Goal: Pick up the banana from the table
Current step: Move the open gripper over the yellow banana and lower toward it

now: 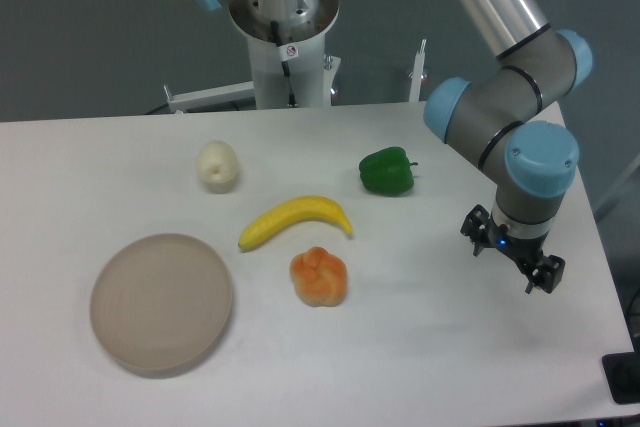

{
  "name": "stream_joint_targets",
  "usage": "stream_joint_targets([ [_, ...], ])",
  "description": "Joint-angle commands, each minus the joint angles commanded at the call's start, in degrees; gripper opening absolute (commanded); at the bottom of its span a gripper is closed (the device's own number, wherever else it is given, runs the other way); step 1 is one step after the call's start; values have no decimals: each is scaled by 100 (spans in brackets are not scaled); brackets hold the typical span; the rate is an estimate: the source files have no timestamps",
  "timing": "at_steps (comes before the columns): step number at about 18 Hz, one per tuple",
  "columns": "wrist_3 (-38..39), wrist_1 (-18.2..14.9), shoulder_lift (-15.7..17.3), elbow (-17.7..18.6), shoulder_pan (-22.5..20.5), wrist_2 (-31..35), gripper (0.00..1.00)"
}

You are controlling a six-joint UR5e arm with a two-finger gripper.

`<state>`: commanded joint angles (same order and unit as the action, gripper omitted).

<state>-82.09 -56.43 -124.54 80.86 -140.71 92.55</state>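
Note:
The yellow banana (295, 219) lies flat near the middle of the white table (420, 347), curved with its ends pointing down-left and right. My gripper (510, 255) hangs over the right side of the table, well to the right of the banana and apart from it. Its two black fingers (476, 228) are spread wide, so it is open with nothing between them.
A lumpy orange fruit (319, 277) sits just below the banana's right end. A green bell pepper (387, 171) lies up and to the right, a pale round fruit (217, 165) up and to the left. A round beige plate (161, 302) lies at the front left.

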Motion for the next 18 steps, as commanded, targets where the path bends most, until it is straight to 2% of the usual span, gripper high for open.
stream_joint_targets([
  [5, 9, 0, 44, 61, -9, -448, 100],
  [9, 0, -26, 79, 237, -44, -554, 100],
  [12, 17, -35, 228, 526, 52, -536, 100],
  [13, 9, -26, 350, 701, 175, -501, 100],
  [18, -35, -9, 851, 1343, 263, -492, 100],
])
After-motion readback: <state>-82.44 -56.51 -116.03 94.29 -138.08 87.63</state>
